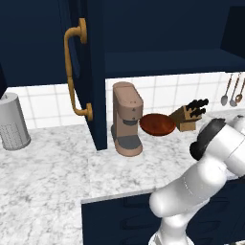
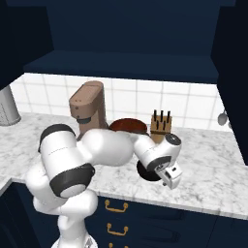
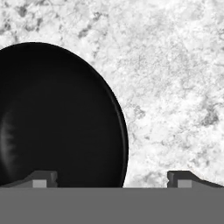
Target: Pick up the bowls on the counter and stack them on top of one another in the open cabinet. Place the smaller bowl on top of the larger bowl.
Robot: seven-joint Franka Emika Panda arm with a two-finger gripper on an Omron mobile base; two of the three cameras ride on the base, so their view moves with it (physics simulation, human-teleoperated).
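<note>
Bowls: reddish-brown bowl (image 1: 157,124) sits on the counter (image 1: 52,167) between coffee machine (image 1: 127,117) and knife block (image 1: 189,116). A black bowl (image 3: 57,113) lies under the gripper (image 3: 111,179) at 9 o'clock in the hand view, fingers spread wide, holding nothing, rim between them. Nothing visible in the open cabinet (image 1: 93,72) yet; my read: both bowls left to move

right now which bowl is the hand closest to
The black bowl, under the hand at the counter's front; the reddish-brown bowl sits back beside the coffee machine.
</note>
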